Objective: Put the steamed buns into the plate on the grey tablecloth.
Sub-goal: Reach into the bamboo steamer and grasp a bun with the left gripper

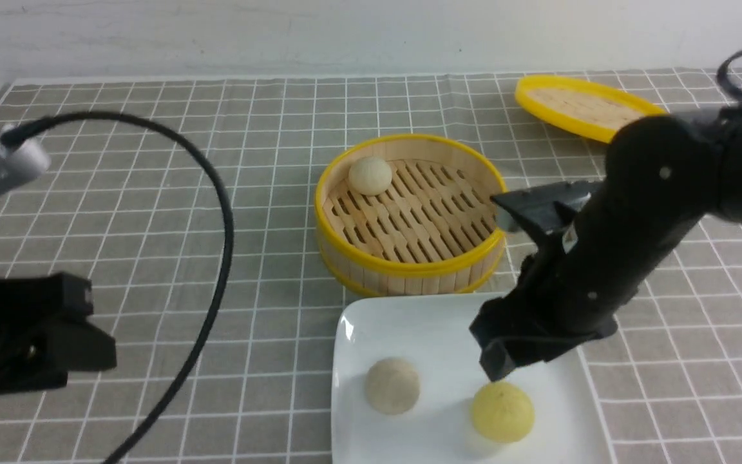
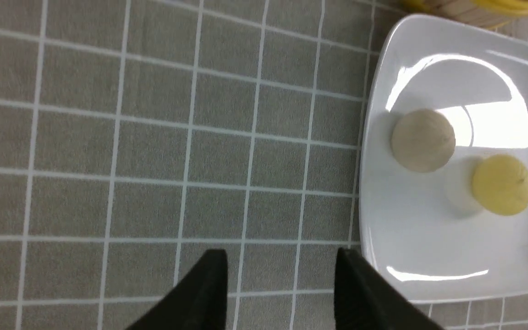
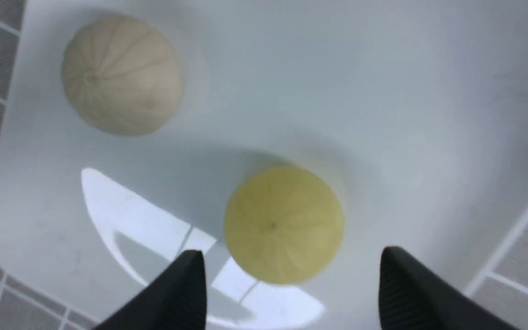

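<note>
The glossy white square plate with rounded corners [image 1: 403,328] is cut off by the front view's lower edge, and part of its far side is hidden behind the black right gripper [image 1: 496,345]. That gripper's arm, above and behind its fingers, also covers a bit of the yellow-rimmed round bamboo steamer basket [image 1: 409,274] just beyond the hand and the near end of the flat yellow-rimmed round lid [image 1: 590,106]. The black left gripper [image 2: 280,275] runs out of the front view, its fingers blurred in its wrist view.

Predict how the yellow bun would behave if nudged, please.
The yellow bun might slide on the plate, whose surface looks glossy. Its rounded outline suggests that it could also rock or roll. Its faint pleats hint at soft dough, so squeezing may dent it.
</note>
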`<action>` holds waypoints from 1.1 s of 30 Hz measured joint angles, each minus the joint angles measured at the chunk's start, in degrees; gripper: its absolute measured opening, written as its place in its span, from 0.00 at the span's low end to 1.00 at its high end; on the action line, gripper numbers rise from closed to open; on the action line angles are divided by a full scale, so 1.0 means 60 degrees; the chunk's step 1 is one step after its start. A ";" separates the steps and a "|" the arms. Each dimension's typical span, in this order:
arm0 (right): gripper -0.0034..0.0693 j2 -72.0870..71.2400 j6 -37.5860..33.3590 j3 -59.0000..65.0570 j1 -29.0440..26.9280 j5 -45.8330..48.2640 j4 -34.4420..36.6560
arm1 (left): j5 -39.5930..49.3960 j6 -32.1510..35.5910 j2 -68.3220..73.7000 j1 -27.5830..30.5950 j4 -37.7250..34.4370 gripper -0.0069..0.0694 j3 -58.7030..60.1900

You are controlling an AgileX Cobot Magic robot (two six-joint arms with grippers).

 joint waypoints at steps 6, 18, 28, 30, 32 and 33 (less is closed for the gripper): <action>0.35 -0.1839 0.0177 -0.0387 -0.0463 0.1723 -0.1401 | 0.0015 0.0317 0.1952 0.0000 -0.0526 0.56 -0.1383; 0.03 -0.5429 0.0498 0.2751 -0.0581 0.1150 -0.1966 | -0.0622 -0.0557 0.6165 -0.3240 -0.0008 0.56 -0.5423; 0.03 -0.5933 0.0498 0.3983 -0.0581 -0.0038 -0.2348 | 0.0699 -0.1758 1.1228 -0.4516 0.1938 0.62 -1.1782; 0.03 -0.5941 0.0498 0.3983 -0.0581 -0.0116 -0.2369 | 0.0790 -0.1844 1.1811 -0.4554 0.2244 0.62 -1.2620; 0.03 -0.5941 0.0498 0.3991 -0.0581 -0.0125 -0.2389 | 0.0810 -0.1876 1.2257 -0.4563 0.2594 0.63 -1.3249; 0.03 -0.5941 0.0498 0.4011 -0.0581 -0.0145 -0.2398 | 0.0810 -0.1908 1.2697 -0.4567 0.2959 0.63 -1.3829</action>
